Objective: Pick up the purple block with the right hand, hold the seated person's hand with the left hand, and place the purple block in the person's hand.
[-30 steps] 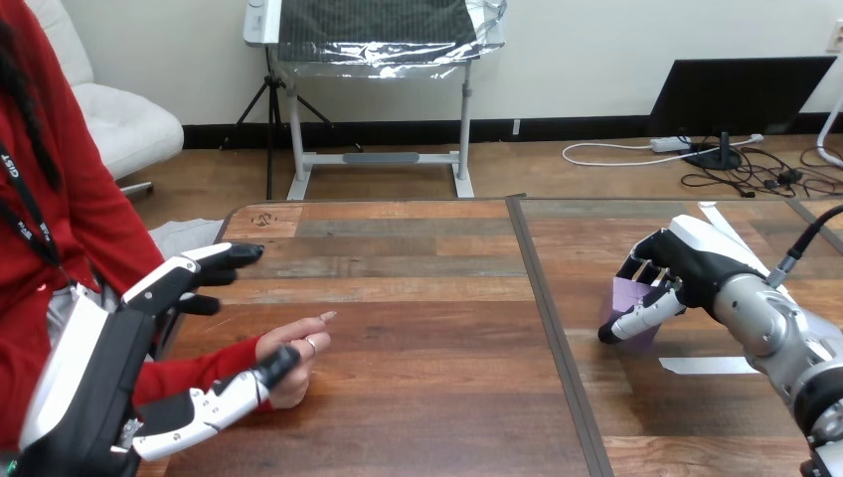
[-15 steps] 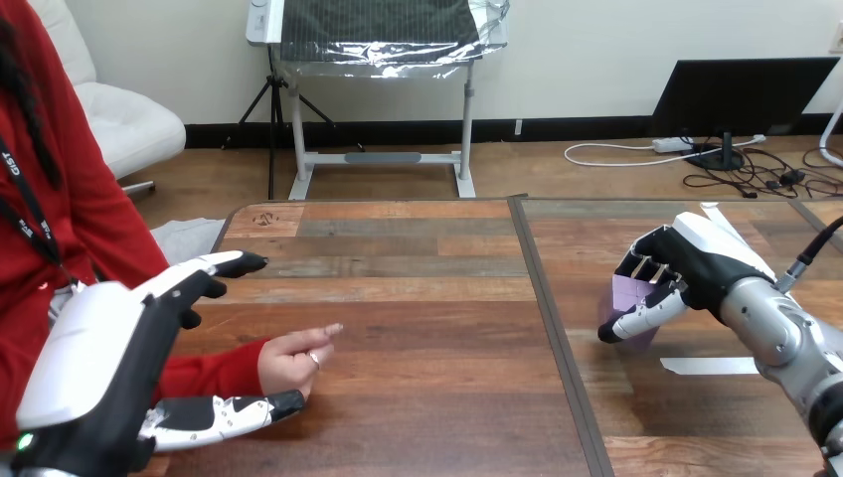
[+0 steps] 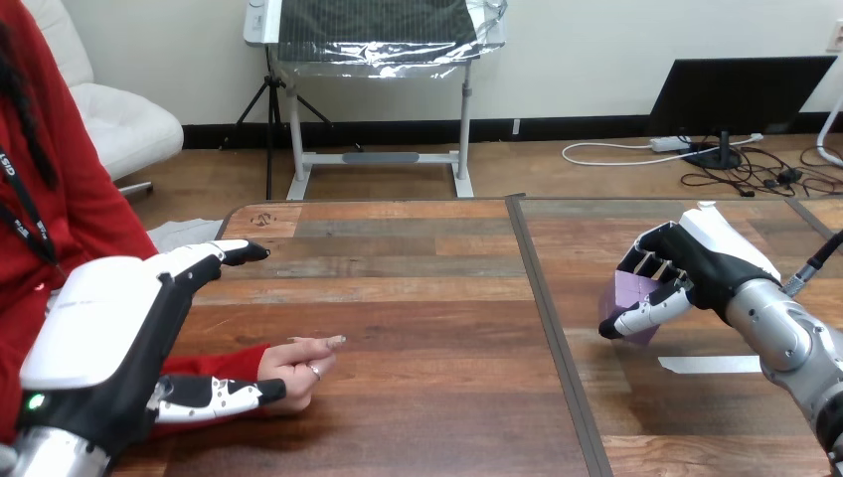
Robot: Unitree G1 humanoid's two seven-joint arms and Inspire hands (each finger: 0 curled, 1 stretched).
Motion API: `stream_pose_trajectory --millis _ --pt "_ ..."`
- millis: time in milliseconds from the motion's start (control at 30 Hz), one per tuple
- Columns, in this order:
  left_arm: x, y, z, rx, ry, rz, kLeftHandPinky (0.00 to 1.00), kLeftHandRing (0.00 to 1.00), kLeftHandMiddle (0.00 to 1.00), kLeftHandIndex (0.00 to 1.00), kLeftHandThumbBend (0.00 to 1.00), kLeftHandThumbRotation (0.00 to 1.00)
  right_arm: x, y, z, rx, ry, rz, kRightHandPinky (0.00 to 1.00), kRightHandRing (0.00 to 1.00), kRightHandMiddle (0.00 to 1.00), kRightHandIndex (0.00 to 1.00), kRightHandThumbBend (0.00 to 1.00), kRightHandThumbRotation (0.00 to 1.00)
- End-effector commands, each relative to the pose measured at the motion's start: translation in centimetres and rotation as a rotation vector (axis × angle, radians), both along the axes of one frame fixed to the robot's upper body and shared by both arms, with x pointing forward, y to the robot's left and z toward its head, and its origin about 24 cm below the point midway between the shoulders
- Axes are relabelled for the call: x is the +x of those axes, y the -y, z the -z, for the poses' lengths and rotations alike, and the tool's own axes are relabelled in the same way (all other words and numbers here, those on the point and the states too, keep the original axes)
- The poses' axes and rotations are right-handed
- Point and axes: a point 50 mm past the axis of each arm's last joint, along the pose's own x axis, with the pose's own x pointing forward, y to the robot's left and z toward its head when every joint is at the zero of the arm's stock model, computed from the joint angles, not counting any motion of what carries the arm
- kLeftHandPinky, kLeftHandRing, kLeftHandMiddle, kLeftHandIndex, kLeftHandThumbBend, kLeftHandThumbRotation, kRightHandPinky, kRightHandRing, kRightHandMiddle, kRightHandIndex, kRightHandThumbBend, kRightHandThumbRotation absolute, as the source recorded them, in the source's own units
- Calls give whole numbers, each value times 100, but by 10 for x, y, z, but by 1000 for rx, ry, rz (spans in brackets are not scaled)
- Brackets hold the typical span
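Purple block (image 3: 630, 294) stays clasped in your right hand (image 3: 696, 260); your left hand (image 3: 109, 333), lowered beside the person's hand (image 3: 296, 364), remains unclosed.

This is looking like a robotics lab — a humanoid robot's silver arm (image 3: 782, 334) is hanging over a wooden table (image 3: 418, 288) marked with a white tape strip (image 3: 711, 365), a person (image 3: 70, 209) sitting at its left.

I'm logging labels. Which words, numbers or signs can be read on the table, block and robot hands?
No text can be read.
The round mark at the wooden table's far left corner: too small to read.
The purple block: no print shows.
The white tape strip: blank.
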Motion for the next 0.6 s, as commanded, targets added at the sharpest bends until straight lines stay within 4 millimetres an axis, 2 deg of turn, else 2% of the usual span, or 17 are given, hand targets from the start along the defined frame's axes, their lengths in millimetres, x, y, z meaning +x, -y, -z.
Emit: stream_pose_trajectory --millis 0,567 --pt "16 0 -3 52 -3 38 65 74 77 77 100 21 13 -1 -30 21 137 -17 43 45 50 50 85 0" --pt "40 -6 11 179 -134 29 67 73 74 75 100 13 14 -1 -33 50 146 -22 43 46 50 50 84 0"
